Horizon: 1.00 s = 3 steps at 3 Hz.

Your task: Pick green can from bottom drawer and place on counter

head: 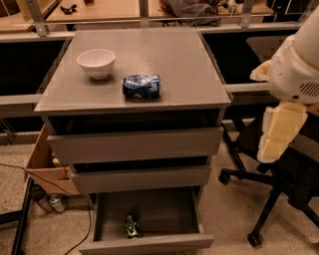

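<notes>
The green can lies on its side in the open bottom drawer, near the front and left of centre. The drawer is pulled out under two other partly open grey drawers. The counter is the flat grey top of the cabinet. My gripper hangs from the white arm at the right edge of the camera view, beside the cabinet at the height of the top drawer, well above and to the right of the can. It holds nothing that I can see.
A white bowl and a blue and silver can lying on its side sit on the counter. A black office chair stands right of the cabinet. A cardboard box and cables lie to the left. A wooden tabletop is behind.
</notes>
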Each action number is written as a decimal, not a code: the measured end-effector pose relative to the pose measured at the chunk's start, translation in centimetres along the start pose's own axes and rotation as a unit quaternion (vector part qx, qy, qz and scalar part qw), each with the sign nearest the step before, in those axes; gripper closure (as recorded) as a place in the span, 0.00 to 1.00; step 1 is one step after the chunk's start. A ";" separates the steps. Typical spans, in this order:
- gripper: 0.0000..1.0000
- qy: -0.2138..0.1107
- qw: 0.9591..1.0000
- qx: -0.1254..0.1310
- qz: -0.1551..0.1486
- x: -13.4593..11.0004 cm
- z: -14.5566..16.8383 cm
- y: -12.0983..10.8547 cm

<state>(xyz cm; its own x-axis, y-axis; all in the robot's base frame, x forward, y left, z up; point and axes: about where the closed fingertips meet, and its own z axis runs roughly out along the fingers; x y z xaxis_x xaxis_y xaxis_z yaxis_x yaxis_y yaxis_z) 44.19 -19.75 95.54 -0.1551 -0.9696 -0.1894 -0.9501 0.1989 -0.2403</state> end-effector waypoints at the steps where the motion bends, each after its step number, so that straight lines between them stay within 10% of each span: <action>1: 0.00 -0.006 0.998 -0.028 -0.052 -2.2 4.2 1.2; 3: 0.00 -0.005 0.987 -0.089 -0.136 -4.5 14.8 3.8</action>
<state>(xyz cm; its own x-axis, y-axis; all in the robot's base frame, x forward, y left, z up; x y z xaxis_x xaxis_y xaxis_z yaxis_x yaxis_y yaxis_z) 45.29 -12.54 81.35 0.1144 -0.9821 -0.1495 -0.9888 -0.0980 -0.1128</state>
